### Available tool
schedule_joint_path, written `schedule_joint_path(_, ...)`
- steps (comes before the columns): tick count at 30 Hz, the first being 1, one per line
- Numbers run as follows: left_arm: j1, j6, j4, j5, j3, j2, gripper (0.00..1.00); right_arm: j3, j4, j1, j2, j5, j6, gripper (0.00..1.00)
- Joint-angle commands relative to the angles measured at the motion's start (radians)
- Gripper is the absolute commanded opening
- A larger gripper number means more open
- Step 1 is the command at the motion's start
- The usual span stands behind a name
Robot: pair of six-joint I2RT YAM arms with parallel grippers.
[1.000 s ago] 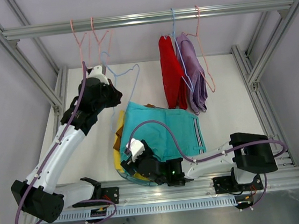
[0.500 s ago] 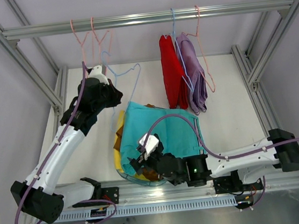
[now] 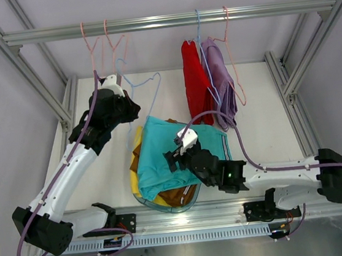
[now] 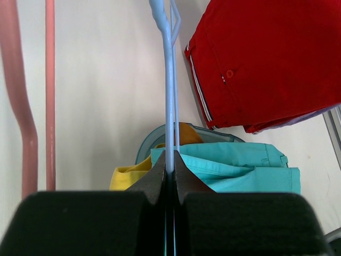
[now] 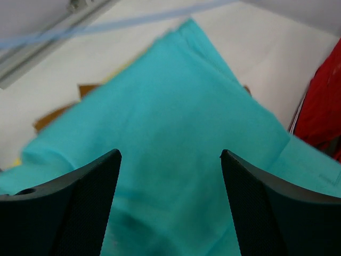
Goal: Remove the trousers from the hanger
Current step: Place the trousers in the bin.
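The teal trousers (image 3: 157,166) lie on top of the yellow (image 3: 137,145) and brown (image 3: 180,195) trousers in a basin (image 3: 168,208). The red trousers (image 3: 197,88) and lilac trousers (image 3: 223,91) hang on hangers from the rail. My left gripper (image 3: 130,110) is shut on the wire of an empty blue hanger (image 4: 169,96); its fingers (image 4: 160,173) pinch the wire. My right gripper (image 3: 172,160) is open and empty just above the teal trousers (image 5: 170,122). The left wrist view shows the red trousers (image 4: 266,64) and the teal trousers (image 4: 240,168).
Empty pink hangers (image 3: 96,44) hang on the rail (image 3: 165,21) at the left, also in the left wrist view (image 4: 24,106). Frame posts stand at both sides. The basin rim (image 4: 145,148) sits near the table's front edge.
My right gripper has moved away from the near left of the pile, up and to the right over the teal trousers. The left arm and blue hanger have not moved.
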State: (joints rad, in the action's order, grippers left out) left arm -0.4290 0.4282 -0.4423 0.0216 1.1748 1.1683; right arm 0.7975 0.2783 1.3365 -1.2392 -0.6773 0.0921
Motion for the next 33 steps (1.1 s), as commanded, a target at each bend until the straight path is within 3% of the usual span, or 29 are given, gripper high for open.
schedule_joint_path(1, 0.007, 0.009, 0.047, -0.012, 0.019, -0.027, 0.00, -0.110, 0.100, -0.052, -0.057, 0.119, 0.106, 0.79)
schedule_joint_path(10, 0.007, 0.009, 0.048, -0.014, 0.019, -0.018, 0.00, -0.205, 0.228, 0.010, -0.341, 0.113, 0.253, 0.80)
schedule_joint_path(19, 0.009, 0.009, 0.048, -0.052, 0.020, -0.013, 0.01, 0.072, -0.129, 0.070, -0.244, -0.051, 0.181, 0.86)
schedule_joint_path(27, 0.006, 0.012, 0.048, -0.074, 0.022, -0.010, 0.00, 0.233, -0.198, 0.027, -0.241, -0.022, 0.120, 0.88)
schedule_joint_path(33, 0.006, 0.020, 0.045, -0.097, 0.026, -0.012, 0.00, 0.235, -0.191, -0.006, -0.244, -0.036, 0.147, 0.90)
